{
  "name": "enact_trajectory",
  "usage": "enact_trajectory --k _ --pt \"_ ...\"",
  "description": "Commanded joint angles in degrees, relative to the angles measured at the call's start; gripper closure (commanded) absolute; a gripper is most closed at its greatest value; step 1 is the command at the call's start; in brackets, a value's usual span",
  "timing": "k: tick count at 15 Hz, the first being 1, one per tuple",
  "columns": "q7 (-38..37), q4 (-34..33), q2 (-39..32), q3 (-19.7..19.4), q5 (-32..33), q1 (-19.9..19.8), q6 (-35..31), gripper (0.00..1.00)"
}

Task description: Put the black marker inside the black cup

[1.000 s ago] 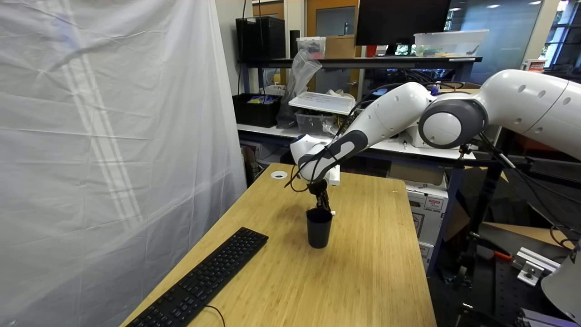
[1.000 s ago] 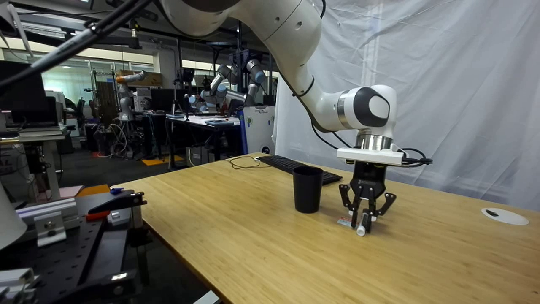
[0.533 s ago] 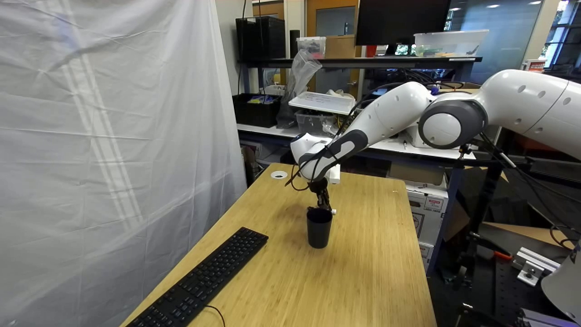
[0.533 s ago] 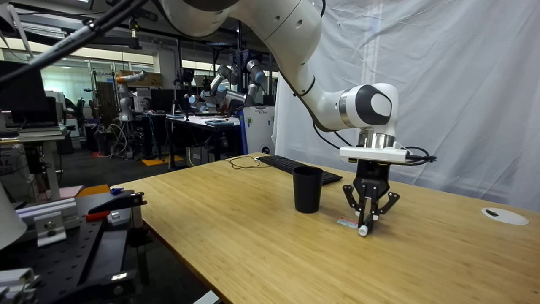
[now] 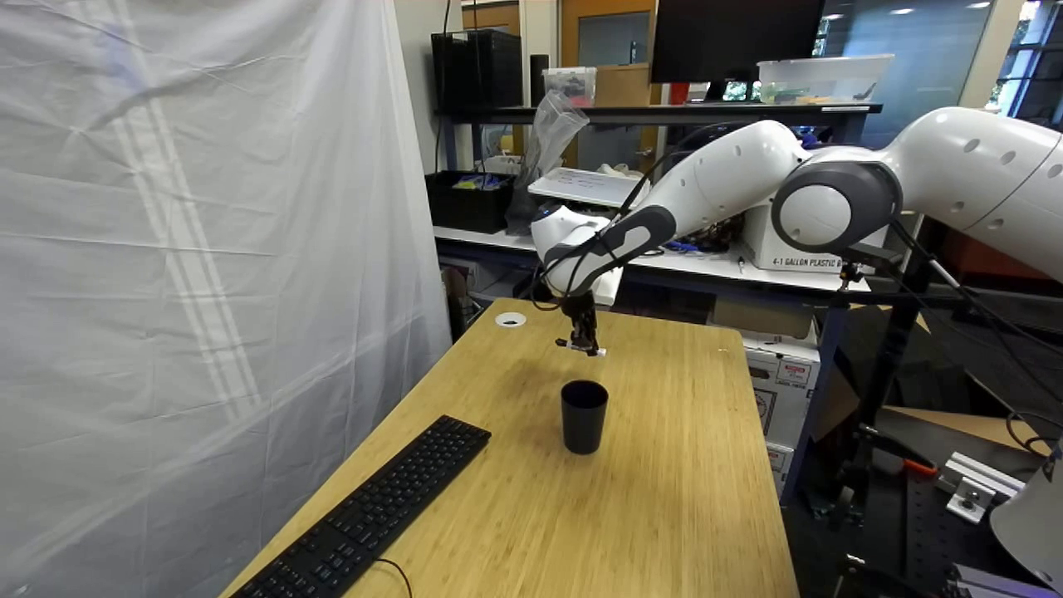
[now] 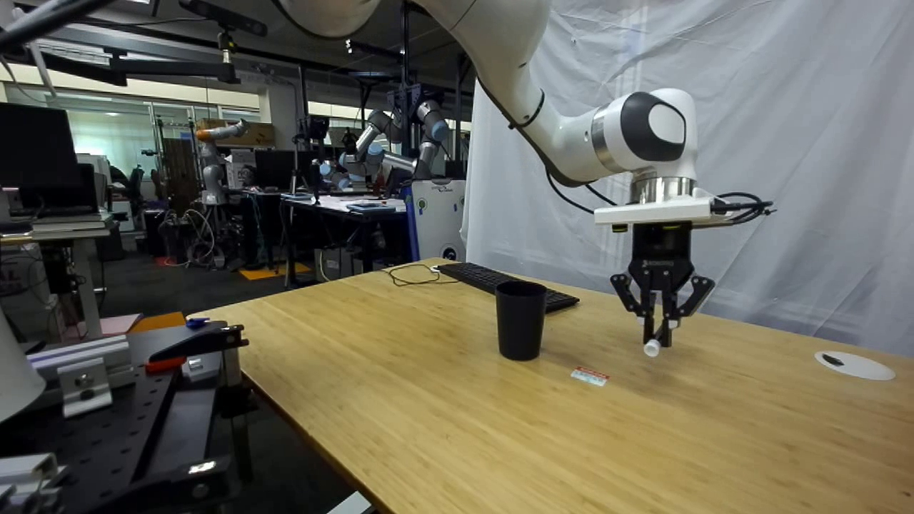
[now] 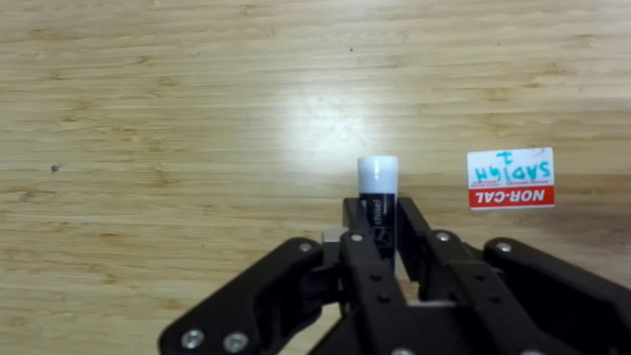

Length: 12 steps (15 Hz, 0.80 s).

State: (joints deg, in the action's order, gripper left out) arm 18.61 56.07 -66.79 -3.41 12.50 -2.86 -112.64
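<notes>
The black marker [image 7: 382, 217] has a dark body and a white end. My gripper [image 7: 378, 203] is shut on it, one finger on each side. The marker lies level, and its white end sticks out past the fingertips. In an exterior view the gripper [image 6: 658, 340] holds the marker [image 6: 651, 348] above the table. The gripper also shows in an exterior view [image 5: 585, 347], beyond the cup. The black cup [image 5: 584, 422] stands upright on the table; it also shows in an exterior view [image 6: 520, 321], to the left of the gripper. The cup is out of the wrist view.
A black keyboard [image 5: 374, 507] lies along the table's edge by the white curtain [image 5: 208, 249]. A red and white label [image 6: 590, 376] is flat on the wooden table [image 6: 428, 385], between cup and gripper. A white round table insert [image 6: 855, 365] lies farther off.
The fingers have closed on the marker. The gripper has risen from the table with the marker and shifted a little away from the cup. The cup has not moved.
</notes>
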Motion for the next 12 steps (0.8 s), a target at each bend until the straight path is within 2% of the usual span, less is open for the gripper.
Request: enact_trajectory --k 1,8,12 --pt "-8.0 3.0 4.4 -1.2 -1.0 0.4 0.3 0.95" --pt "-29.2 6.2 12.5 -4.3 -1.8 1.5 -0.8 0.95" --pt "-45.2 4.9 14.0 -5.1 -2.7 5.9 -1.5 0.95"
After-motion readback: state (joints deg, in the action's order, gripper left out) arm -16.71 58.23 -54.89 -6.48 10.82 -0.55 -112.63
